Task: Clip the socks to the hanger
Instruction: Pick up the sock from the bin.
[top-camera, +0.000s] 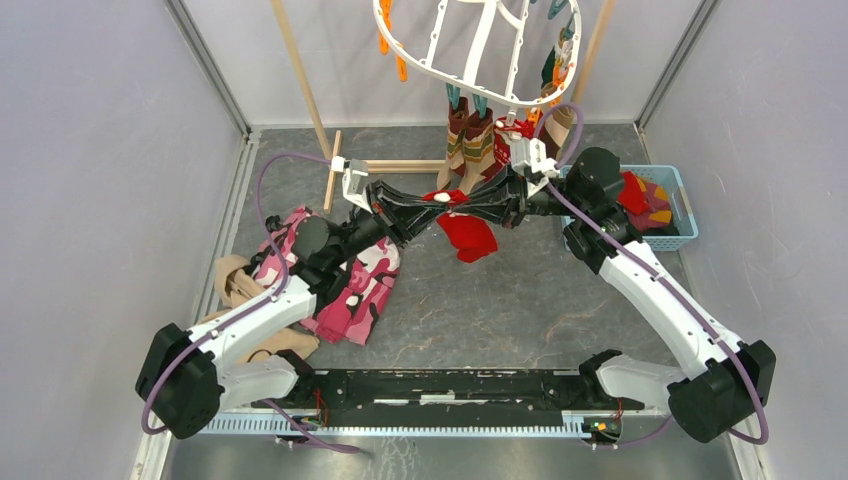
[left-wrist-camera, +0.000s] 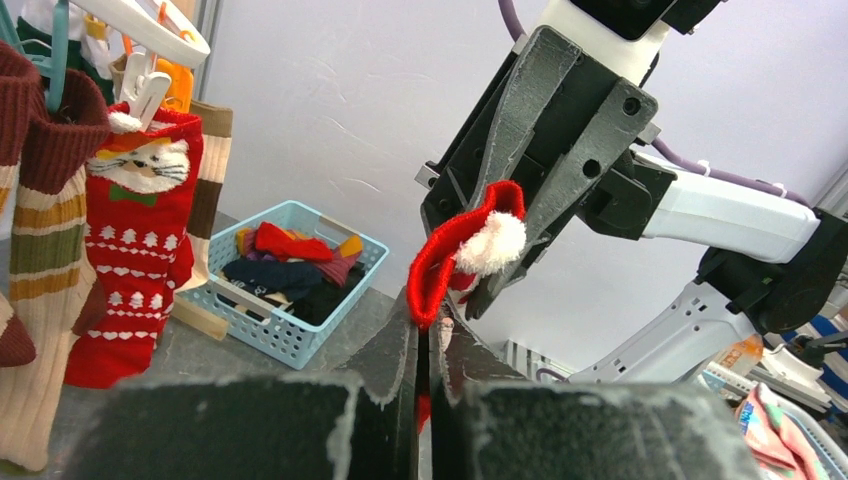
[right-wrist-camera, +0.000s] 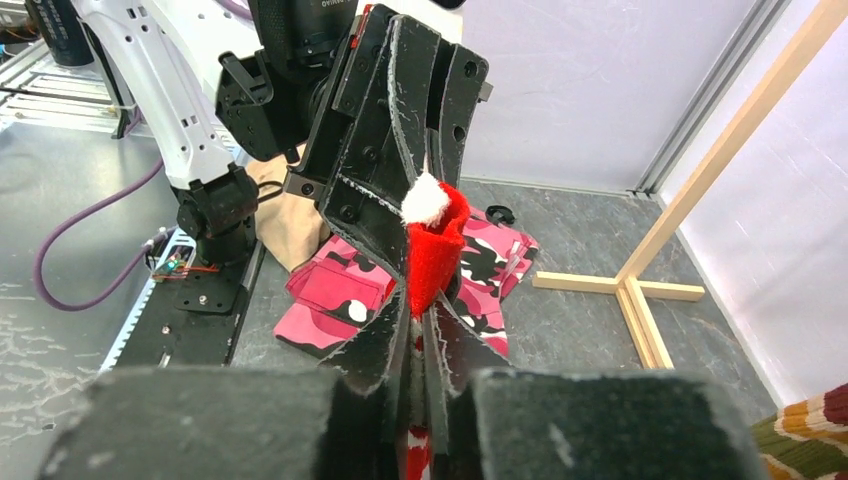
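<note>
A red sock (top-camera: 468, 236) with a white pompom hangs in mid-air between both arms, over the middle of the table. My left gripper (top-camera: 436, 206) is shut on its cuff from the left, with red fabric (left-wrist-camera: 440, 262) pinched between the jaws (left-wrist-camera: 432, 325). My right gripper (top-camera: 472, 204) meets it from the right and is shut on the same sock (right-wrist-camera: 432, 258); its jaws (right-wrist-camera: 422, 315) pinch red and white fabric. The white oval hanger (top-camera: 480, 52) hangs behind. Clipped to it are striped socks (top-camera: 468, 145) and a red patterned sock (left-wrist-camera: 140, 225).
A blue basket (top-camera: 684, 203) holding more socks stands at the right. The pink camouflage cloth (top-camera: 352, 282) and a tan cloth (top-camera: 234, 284) lie at the left. The wooden rack's foot (top-camera: 392, 165) crosses the floor behind the grippers.
</note>
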